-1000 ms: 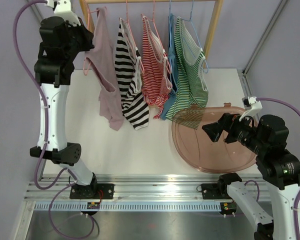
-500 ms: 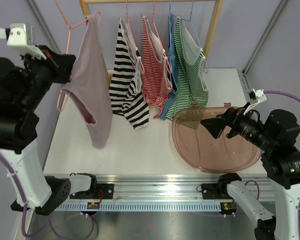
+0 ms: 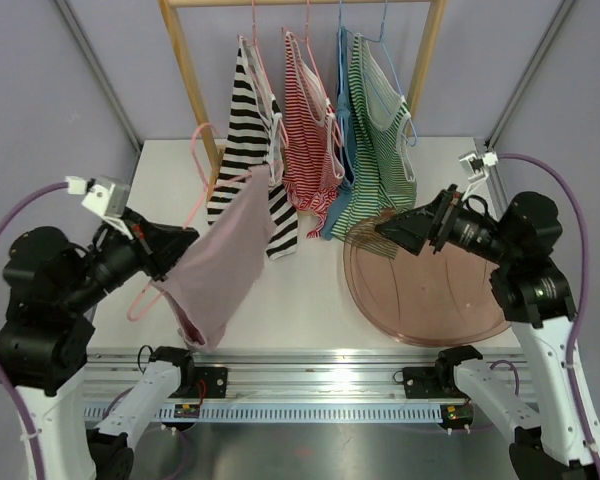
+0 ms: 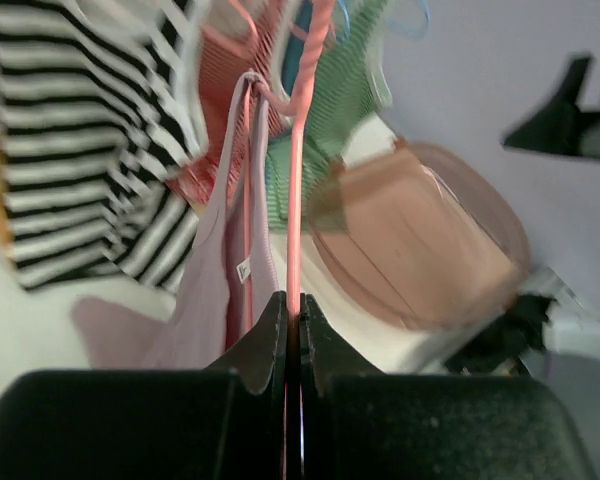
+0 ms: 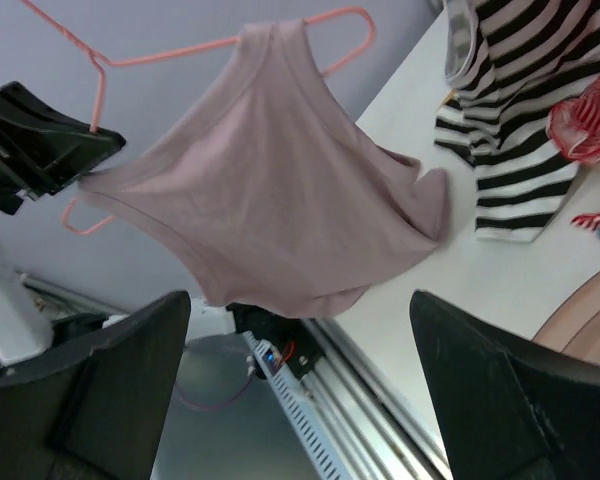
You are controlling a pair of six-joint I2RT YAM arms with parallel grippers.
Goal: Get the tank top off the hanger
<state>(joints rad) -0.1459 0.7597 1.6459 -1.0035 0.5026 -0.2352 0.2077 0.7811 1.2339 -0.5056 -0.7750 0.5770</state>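
Left wrist view: the left hand pinches the pink wire hanger, carrying the pale mauve tank top tilted above the white surface; the right hand is spread, well apart; a tug might twist the wire out of that narrow pinch
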